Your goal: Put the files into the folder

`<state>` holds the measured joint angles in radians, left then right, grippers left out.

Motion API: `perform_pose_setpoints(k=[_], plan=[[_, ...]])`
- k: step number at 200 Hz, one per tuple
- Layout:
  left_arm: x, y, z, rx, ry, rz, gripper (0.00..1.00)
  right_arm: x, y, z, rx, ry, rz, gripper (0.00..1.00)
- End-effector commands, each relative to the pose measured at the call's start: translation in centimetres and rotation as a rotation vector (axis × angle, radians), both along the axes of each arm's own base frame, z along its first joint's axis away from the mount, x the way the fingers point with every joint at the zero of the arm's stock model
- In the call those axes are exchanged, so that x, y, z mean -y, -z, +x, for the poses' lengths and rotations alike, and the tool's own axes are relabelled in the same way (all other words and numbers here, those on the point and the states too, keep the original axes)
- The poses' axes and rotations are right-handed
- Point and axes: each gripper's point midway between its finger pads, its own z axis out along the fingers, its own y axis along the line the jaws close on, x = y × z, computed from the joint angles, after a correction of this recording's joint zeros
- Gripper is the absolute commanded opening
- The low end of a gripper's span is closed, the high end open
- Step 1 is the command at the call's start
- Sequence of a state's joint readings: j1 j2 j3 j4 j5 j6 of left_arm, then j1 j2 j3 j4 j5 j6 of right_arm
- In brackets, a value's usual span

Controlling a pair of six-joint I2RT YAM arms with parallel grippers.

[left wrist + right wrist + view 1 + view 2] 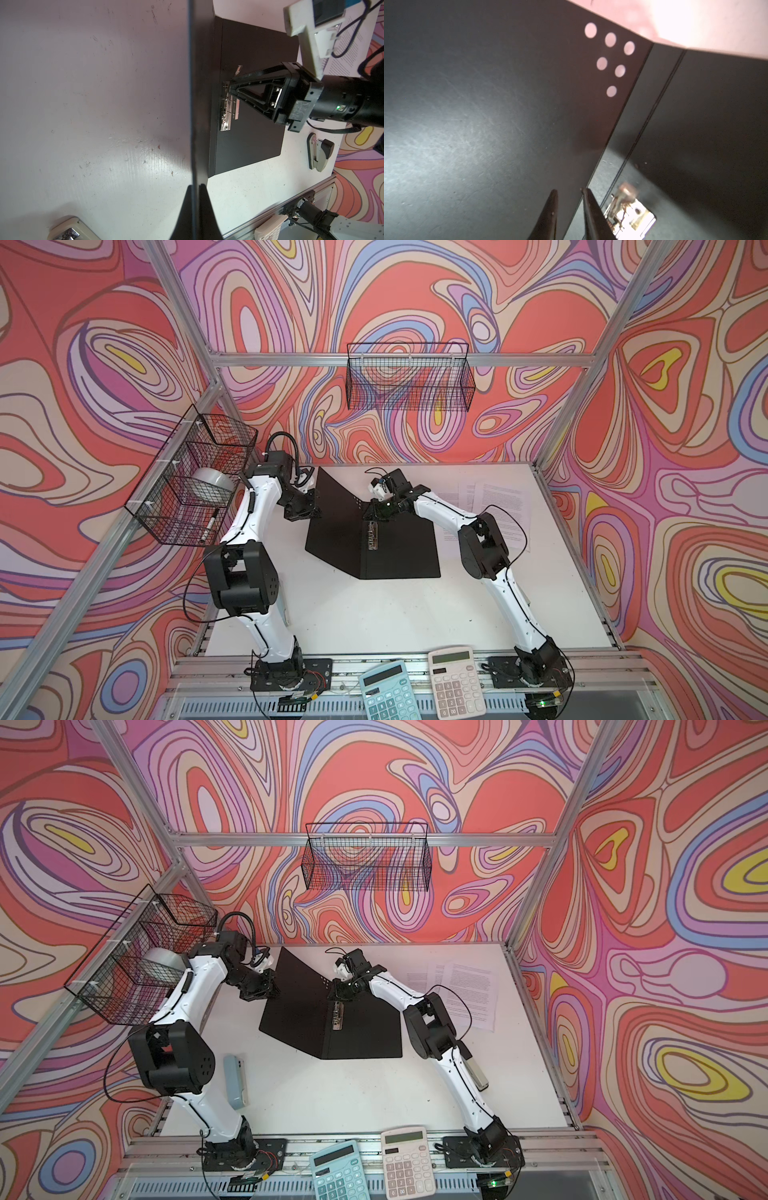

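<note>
Files [496, 499] — partly behind right arm [440, 510]

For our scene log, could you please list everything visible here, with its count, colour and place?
folder: 1, black inside, open at mid-table, one cover raised
metal clip: 1, silver, inside the folder by its spine
files: a few sheets, white with black text, on the table right of the folder
calculators: 2, teal and white, on the front rail
staplers: 2, greyish, one beside each arm
wire baskets: 2, black, on the back rail and the left frame
tape roll: 1, grey-white, in the left basket
marker: 1, black and white, in the left basket
table: 1, white
left claw: 1, black, shut on the raised cover
right claw: 1, black, slightly open, at the metal clip
</note>
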<state>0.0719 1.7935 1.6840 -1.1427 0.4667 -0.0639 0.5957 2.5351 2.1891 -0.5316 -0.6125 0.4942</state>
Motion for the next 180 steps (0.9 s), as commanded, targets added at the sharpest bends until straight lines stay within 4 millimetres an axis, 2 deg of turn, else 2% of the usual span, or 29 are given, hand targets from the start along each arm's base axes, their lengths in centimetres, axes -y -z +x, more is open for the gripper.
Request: perform_pose_setpoints(k=[1,26,50,68,82,108,146,180], plan=[[-0.4,0.2,-1.2,-0.031,0.002,0.031,0.00,-0.2,-0.9,0.5,0.010,-0.014,0.029,0.26],[-0.8,0.5,-1.1,-0.034,-0.002,0.057,0.00,-0.3,-2.5,0.3,0.022,-0.020,0.053,0.28],[-1.3,0.8,-1.1,-0.038,-0.005,0.081,0.00,0.0,-5.4,0.1,0.068,-0.014,0.067,0.28],[-1.7,0.9,-1.1,-0.036,-0.013,0.095,0.00,1.1,-7.3,-0.1,0.106,0.017,0.044,0.29],[-2.0,1.0,-1.1,-0.036,-0.015,0.107,0.04,2.6,-7.6,-0.2,0.127,0.069,-0.020,0.30],[-2.7,1.4,-1.2,-0.040,-0.023,0.138,0.11,5.8,-6.9,-1.4,0.137,0.146,-0.124,0.31],[-4.2,2.3,-1.7,-0.047,-0.034,0.184,0.19,9.4,-3.2,-4.8,0.075,0.185,-0.219,0.32],[-5.4,3.2,-2.0,-0.062,-0.043,0.218,0.28,11.6,-0.5,-7.2,0.028,0.206,-0.284,0.32]])
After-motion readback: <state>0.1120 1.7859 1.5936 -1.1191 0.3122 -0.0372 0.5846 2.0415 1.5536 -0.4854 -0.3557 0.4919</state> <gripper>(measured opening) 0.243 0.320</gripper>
